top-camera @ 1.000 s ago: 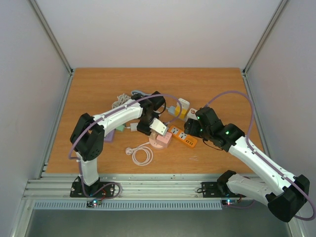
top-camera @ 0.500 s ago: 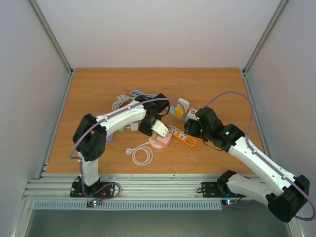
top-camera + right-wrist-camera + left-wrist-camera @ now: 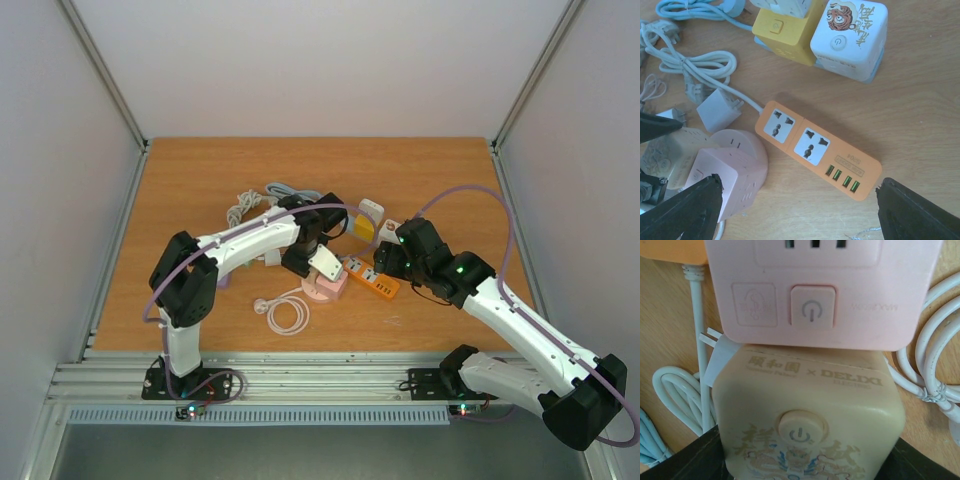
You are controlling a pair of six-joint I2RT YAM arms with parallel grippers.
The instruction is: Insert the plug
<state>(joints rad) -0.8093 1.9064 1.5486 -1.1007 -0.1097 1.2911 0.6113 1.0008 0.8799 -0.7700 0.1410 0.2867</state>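
My left gripper (image 3: 312, 252) is shut on a cream cube socket (image 3: 807, 415), printed DELIXI, with a round power button. My dark fingers (image 3: 677, 460) flank its lower corners. The cube's top edge touches or overlaps a pink cube socket (image 3: 820, 290), which stands on a pink round base (image 3: 740, 142). In the top view the cream cube (image 3: 323, 263) sits just above the pink cube (image 3: 326, 286). My right gripper (image 3: 393, 260) is open and empty, hovering over an orange power strip (image 3: 817, 150); its fingers (image 3: 685, 210) frame the strip.
A white plug (image 3: 717, 112) on a white cable lies left of the orange strip. A yellow cube socket (image 3: 782, 35) and a white cartoon-printed cube socket (image 3: 850, 37) stand behind it. Coiled white cables (image 3: 288, 316) and blue cable (image 3: 695, 7) lie around.
My left gripper has turned a little with the cream cube, still close to the pink cube. The right arm has hardly moved.
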